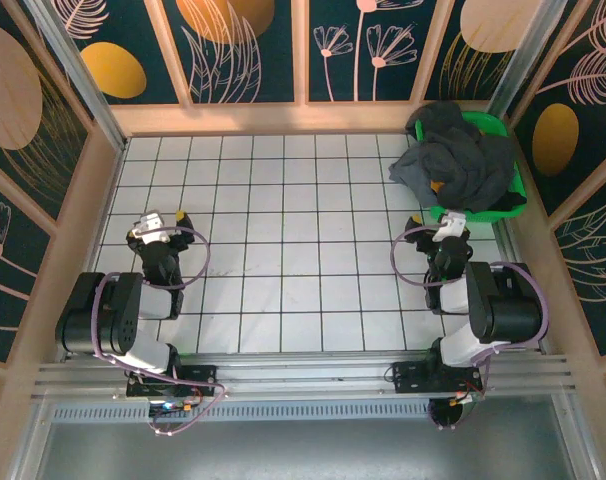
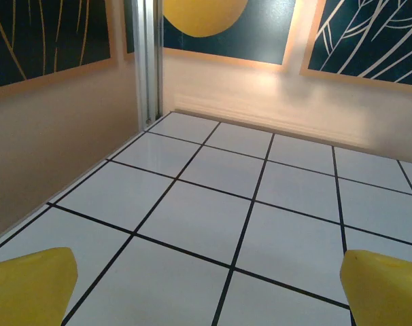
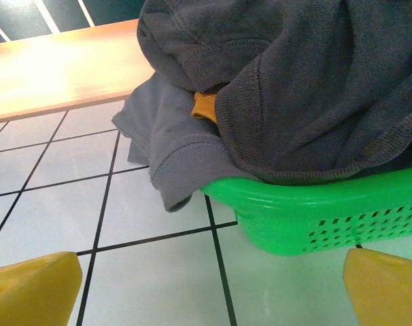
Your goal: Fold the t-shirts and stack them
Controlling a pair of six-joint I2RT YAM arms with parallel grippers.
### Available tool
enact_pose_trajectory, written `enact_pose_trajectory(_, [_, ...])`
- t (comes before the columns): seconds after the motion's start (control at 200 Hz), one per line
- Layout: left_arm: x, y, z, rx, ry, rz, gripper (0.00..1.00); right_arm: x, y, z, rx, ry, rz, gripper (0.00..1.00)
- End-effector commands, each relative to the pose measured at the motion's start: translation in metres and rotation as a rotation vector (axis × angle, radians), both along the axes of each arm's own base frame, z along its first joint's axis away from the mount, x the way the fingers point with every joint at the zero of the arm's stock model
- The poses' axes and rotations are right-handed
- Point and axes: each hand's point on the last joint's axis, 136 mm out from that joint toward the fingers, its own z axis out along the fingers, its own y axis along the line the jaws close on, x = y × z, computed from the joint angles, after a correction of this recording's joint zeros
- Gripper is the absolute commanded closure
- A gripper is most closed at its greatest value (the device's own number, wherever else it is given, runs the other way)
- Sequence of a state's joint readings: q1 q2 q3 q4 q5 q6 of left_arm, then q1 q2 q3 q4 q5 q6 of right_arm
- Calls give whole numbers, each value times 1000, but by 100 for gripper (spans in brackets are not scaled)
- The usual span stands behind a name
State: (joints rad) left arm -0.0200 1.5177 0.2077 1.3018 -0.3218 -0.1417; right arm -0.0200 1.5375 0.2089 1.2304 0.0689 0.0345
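A crumpled heap of soft, ribbed-hem charcoal-grey t-shirts (image 1: pixel 461 160), with mustard-yellow cloth (image 3: pixel 204 106) peeking between the folds, overflows the glossy perforated green plastic basket (image 3: pixel 315 212) at the far right corner of the white tiled desk (image 1: pixel 283 250). One hem drapes onto the tiles. The left end effector (image 2: pixel 206 285) and right end effector (image 3: pixel 206 285) are both released, empty, blunt yellow fingertips (image 3: pixel 29 285) spread wide.

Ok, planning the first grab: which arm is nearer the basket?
Right. The right arm reaches just short of the basket's near edge; the left arm is across the table, by the left wall.
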Motion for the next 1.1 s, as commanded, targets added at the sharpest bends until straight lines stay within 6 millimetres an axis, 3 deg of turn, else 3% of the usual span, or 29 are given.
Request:
enact_pose_trajectory(0.0, [0, -1, 5, 12, -17, 1, 1, 6, 1, 14, -3, -47, 14, 1])
enact_pose_trajectory(0.811, [-1, -1, 8, 11, -27, -2, 1, 5, 1, 13, -4, -48, 13, 1])
enact_pose_trajectory(0.886, [4, -5, 18, 31, -14, -23, 1, 4, -4, 29, -37, -46, -61, 1])
enact_pose_trajectory(0.931, [8, -6, 29, 41, 18, -12, 1, 10, -1, 52, -59, -38, -87, 1])
enact_pose_trajectory(0.986, [9, 2, 58, -8, -25, 48, 1, 14, 8, 105, -73, -138, -98, 1])
enact_pose_trajectory(1.056, [2, 0, 118, -13, -188, 55, 1, 15, 14, 183, -19, -300, -125, 1])
enact_pose_trajectory(1.096, [-2, 3, 154, -62, -294, 74, 1, 23, 8, 212, 110, -298, -147, 1])
